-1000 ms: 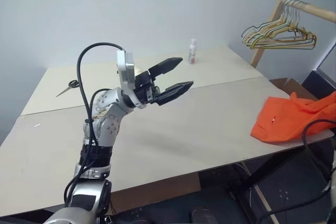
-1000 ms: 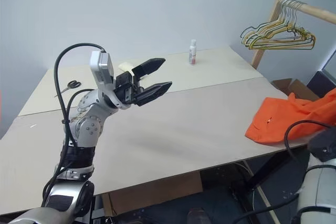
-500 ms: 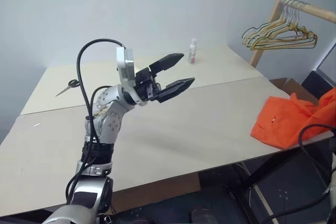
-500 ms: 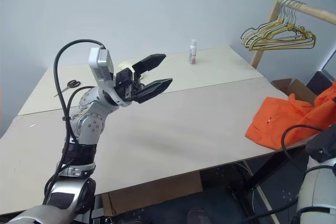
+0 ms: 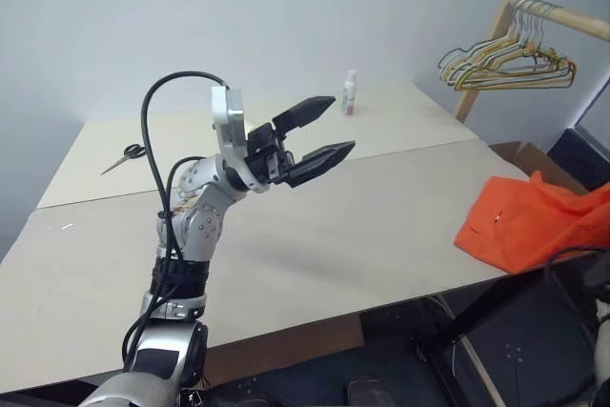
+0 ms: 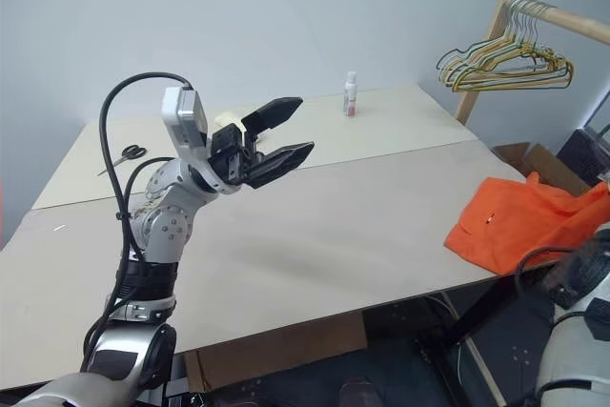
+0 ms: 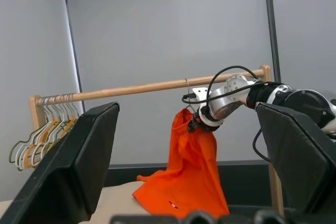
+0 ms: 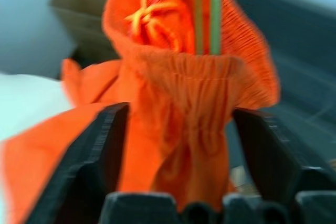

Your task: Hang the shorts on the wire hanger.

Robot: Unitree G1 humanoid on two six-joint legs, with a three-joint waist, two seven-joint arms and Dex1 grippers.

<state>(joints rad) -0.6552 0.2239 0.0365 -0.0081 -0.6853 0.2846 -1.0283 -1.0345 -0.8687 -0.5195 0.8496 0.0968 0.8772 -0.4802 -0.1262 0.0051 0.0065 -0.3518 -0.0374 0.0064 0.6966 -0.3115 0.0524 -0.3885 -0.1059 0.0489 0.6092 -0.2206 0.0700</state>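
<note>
**Desk:** Shorts (image 5: 529, 221), where are they for you?

**Me:** From my head view they lie bunched on the right edge of the table (image 5: 362, 226), well off to the side that my left gripper (image 5: 340, 124) points toward. In my left wrist view their top is drawn up to the wooden rail (image 7: 131, 88), and the rest trails down to the table.

**Desk:** And your right side?

**Me:** My right gripper (image 8: 181, 111) has its jaws spread wide. The gathered waistband sits right between them, filling most of the gap. I can't tell whether the cloth touches either pad.

**Desk:** Wire hanger?

**Me:** I see the wire hanger (image 7: 187, 90) as a thin hook at the rail, just above my right jaws and the top of the shorts. Its lower part is hidden by the fabric.

**Desk:** Left jaws?

**Me:** Wide apart with nothing between them, raised above the table. A small bottle (image 5: 350, 92) stands beyond their tips, and scissors (image 5: 124, 157) lie well behind them. The coloured hangers (image 5: 510, 62) hang far past the tips.
</note>
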